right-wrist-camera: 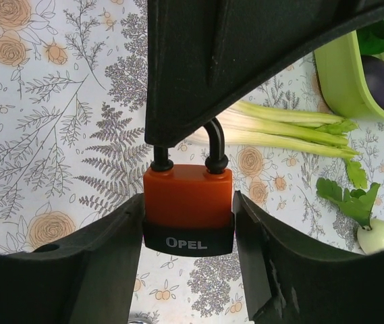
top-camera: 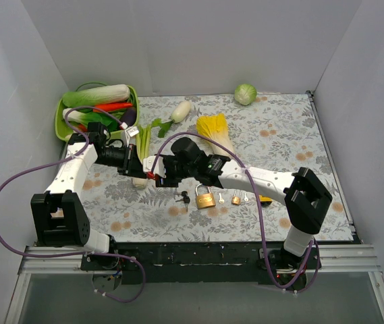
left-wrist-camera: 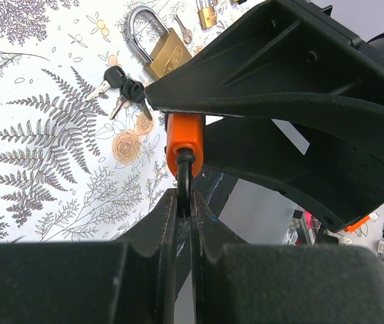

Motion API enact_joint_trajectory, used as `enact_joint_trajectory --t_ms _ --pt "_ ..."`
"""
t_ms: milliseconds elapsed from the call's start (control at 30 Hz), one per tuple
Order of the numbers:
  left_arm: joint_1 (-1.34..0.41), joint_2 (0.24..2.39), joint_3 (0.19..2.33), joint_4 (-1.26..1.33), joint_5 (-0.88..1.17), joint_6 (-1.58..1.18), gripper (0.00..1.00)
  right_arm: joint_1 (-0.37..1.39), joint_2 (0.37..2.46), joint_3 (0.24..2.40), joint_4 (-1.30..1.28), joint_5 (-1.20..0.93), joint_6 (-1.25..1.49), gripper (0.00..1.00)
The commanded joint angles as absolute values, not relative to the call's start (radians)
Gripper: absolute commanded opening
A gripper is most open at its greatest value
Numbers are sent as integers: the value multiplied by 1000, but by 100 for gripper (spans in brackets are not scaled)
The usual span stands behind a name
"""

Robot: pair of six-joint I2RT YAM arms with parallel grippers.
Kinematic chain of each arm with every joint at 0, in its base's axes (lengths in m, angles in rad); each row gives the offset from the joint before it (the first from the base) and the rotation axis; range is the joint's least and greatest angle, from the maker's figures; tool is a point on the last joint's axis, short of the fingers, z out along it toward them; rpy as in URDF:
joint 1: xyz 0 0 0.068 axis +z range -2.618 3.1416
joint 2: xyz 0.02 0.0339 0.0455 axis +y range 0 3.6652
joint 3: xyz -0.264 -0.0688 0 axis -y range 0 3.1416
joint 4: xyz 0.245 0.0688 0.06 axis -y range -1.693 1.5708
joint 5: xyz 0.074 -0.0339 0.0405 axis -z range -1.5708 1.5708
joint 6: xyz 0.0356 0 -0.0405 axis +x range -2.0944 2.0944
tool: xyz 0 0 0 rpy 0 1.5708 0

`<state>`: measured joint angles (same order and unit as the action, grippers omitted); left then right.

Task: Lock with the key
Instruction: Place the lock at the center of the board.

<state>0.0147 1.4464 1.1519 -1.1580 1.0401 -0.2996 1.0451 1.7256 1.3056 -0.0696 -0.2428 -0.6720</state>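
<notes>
An orange padlock (right-wrist-camera: 187, 197) with a black base marked OPEL hangs in the air between my two grippers. My right gripper (right-wrist-camera: 188, 226) is part open around its body, one finger on each side. My left gripper (left-wrist-camera: 183, 197) is shut on the lock's black shackle (left-wrist-camera: 184, 169), just above the orange body (left-wrist-camera: 183, 138). From above, both grippers (top-camera: 144, 169) (top-camera: 163, 177) meet left of centre. A bunch of black-headed keys (top-camera: 183, 197) lies on the cloth beside a large brass padlock (top-camera: 205, 199), also seen from the left wrist (left-wrist-camera: 121, 84) (left-wrist-camera: 163, 50). No key is in the orange lock.
A small brass padlock (top-camera: 235, 199) and small loose keys (top-camera: 221, 198) lie right of the big one. A green basket (top-camera: 61, 121) of vegetables stands at the back left. Celery (top-camera: 144, 138), a white radish (top-camera: 180, 110), a yellow leafy head (top-camera: 215, 128) and a cabbage (top-camera: 245, 94) lie behind.
</notes>
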Motion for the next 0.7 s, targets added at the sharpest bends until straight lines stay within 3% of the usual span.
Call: enact_joint_trajectory --t_ms 0,200,333,400,433,467,533,600,633,667 --pt "14 1402 1164 -1149 1091 -298 0 1049 1710 1344 -25 -236 -649 62" --pt "14 1402 1163 -1147 1077 -299 0 1049 1730 1370 -28 -247 -634 67" --pt "14 1402 1163 -1146 1069 -301 0 1051 1735 1381 -38 -256 -634 59" --pt "14 1404 1161 -1143 1066 -305 0 1051 1735 1384 -44 -259 -632 42" --pt "14 1405 1161 -1143 1066 -305 0 1051 1735 1388 -51 -268 -627 22" --pt "14 1407 1161 -1143 1068 -305 0 1051 1738 1391 -54 -271 -626 12" --pt "14 1411 1163 -1149 1069 -298 31 1051 1740 1404 -78 -273 -594 1" --pt "14 1401 1149 -1116 1045 -314 54 1051 1740 1407 -104 -268 -549 1" --pt "17 1379 1141 -1086 1028 -359 72 1051 1741 1408 -121 -262 -478 1" --pt "23 1364 1135 -1024 1013 -388 77 1051 1743 1411 -144 -256 -441 1"
